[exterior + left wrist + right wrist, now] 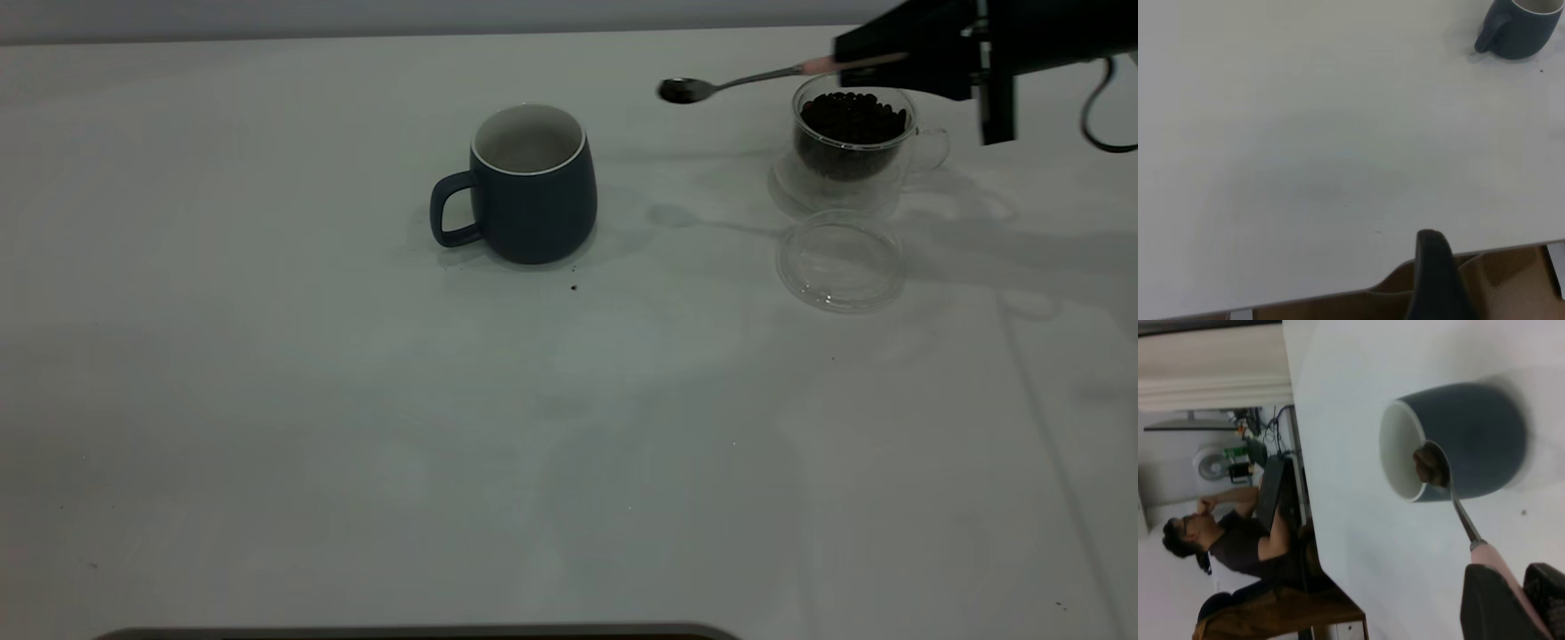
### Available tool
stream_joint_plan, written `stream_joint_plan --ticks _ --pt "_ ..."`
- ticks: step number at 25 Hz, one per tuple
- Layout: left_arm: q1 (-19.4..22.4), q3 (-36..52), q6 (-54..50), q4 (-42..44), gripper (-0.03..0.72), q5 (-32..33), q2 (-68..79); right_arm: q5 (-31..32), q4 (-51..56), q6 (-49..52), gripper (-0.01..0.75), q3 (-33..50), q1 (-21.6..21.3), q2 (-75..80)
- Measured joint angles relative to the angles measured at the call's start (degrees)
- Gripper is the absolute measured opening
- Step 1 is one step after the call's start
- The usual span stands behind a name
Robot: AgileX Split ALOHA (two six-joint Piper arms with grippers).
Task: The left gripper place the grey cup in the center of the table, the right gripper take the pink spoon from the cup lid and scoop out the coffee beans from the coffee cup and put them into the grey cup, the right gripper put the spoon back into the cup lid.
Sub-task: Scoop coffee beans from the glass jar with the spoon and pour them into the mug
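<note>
The grey cup [529, 182] stands upright near the middle of the table [356, 400], handle to the left, its white inside showing nothing. My right gripper [867, 60] is shut on the pink spoon [738, 80] by its pink handle, up in the air above the coffee cup [853, 142]. The spoon's bowl reaches left toward the grey cup and carries coffee beans [1429, 465]. More coffee beans [852, 116] fill the coffee cup. The cup lid [840, 260] lies bare in front of it. My left gripper [1431, 243] hangs over the table's edge, far from the grey cup [1521, 30].
A person [1231, 540] sits at a desk beyond the table's far side, seen only in the right wrist view. A dark speck [573, 287] lies just in front of the grey cup. A brown surface [1498, 280] shows below the table edge by the left gripper.
</note>
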Motion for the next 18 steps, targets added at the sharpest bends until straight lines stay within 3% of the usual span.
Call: stream_joint_plan --ticks 14,18 --pt "0.0 0.0 -0.1 0.0 0.516 0.0 0.0 0.0 5.3 0.2 0.099 0.0 9.2 0.0" --pt "0.0 0.0 -0.1 0.0 0.516 0.0 0.0 -2.8 6.1 -1.1 0.099 0.0 11.1 0.0"
